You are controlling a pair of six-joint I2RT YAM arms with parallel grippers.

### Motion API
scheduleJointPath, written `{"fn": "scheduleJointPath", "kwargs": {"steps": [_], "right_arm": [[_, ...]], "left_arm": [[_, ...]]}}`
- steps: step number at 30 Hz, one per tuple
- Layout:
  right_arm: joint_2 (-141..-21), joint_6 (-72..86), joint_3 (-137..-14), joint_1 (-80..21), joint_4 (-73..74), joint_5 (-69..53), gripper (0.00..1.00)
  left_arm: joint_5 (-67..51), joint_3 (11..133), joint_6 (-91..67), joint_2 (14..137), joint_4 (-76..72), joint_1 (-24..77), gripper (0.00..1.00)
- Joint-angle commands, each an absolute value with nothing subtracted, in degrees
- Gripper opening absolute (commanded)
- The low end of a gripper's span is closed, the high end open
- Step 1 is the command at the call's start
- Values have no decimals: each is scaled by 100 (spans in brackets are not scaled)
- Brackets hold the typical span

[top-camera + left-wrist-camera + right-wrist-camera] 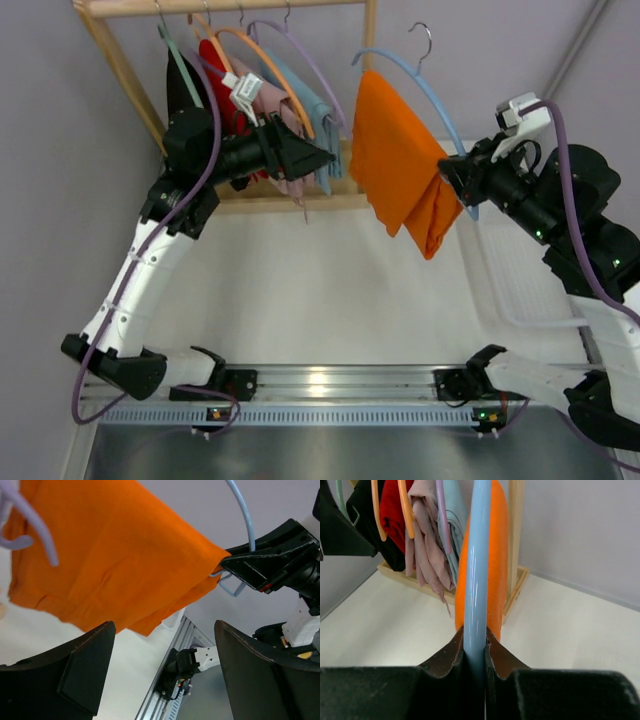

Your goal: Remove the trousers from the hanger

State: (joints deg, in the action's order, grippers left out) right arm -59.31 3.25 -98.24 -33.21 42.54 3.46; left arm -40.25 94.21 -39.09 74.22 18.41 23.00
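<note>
Orange trousers hang draped over the light-blue hanger, up in the air above the white surface. The right wrist view shows the right hand pinched tight on the hanger's arm. Overhead, the left hand gapes wide and empty, just beside the cloth.

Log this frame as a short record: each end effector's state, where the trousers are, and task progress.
left end effector: open, aimed at the trousers, no contact visible
right end effector: shut on the hanger
trousers: draped over the hanger
hanger: off the wooden rack, held in air
progress: trousers not yet removed
</note>
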Motion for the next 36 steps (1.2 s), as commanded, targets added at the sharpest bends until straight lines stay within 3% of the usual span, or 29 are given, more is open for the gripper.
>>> {"fn": "scheduleJointPath", "kwargs": {"steps": [1,10,31,36], "right_arm": [[-5371,360,-9942,-3270,2856,518,0],[-4887,755,-9422,-2998,2795,826,0],[-4439,2091,-8526,-2373,2733,572,0],[-4386,2180,-8324,-2347,2725,343,0]], "left_arm": [[-3657,9747,-4156,7637,854,2987,86],[-3085,10747,-5606,8929,-316,3814,89],[-1952,12514,-6847,10968,-26,5150,73],[-1784,12718,-6943,11214,299,5273,65]]}}
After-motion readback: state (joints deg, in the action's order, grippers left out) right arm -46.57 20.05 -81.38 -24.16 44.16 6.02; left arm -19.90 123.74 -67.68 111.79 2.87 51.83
